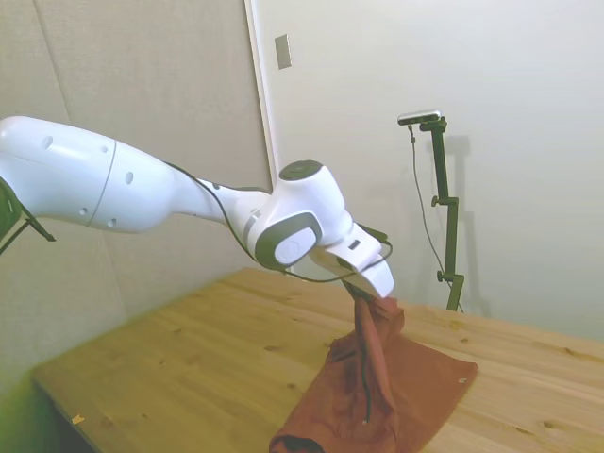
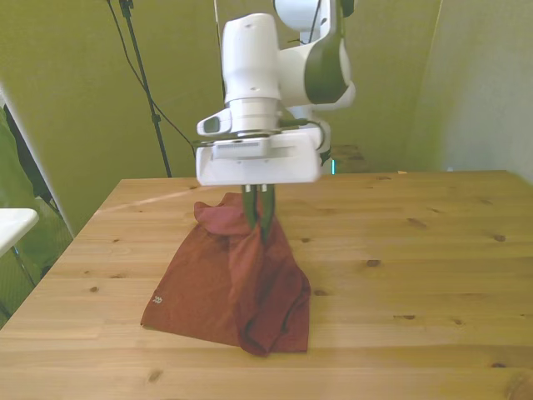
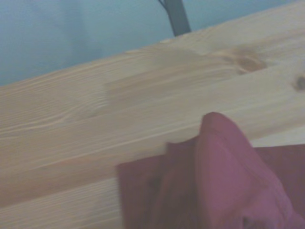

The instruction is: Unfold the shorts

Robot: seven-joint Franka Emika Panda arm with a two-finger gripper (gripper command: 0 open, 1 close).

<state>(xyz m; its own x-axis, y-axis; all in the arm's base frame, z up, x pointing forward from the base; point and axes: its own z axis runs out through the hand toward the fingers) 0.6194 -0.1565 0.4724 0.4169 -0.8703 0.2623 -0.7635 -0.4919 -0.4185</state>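
one pair of rust-orange shorts [image 2: 233, 283] lies on the wooden table [image 2: 400, 267], part of it pulled up into a peak. two dark fingers of the gripper [image 2: 257, 218] are pinched together on that raised fold, above the tabletop. a small pale tag [image 2: 156, 300] shows at the hem toward the front view's left. from the side, a dark cord [image 1: 365, 382] hangs down the lifted cloth.

Hand [image 2: 258, 223] raised, pinched closed

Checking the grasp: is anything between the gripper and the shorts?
No. In the front view the gripper pinches a lifted fold of the shorts directly; the rest drapes onto the table.
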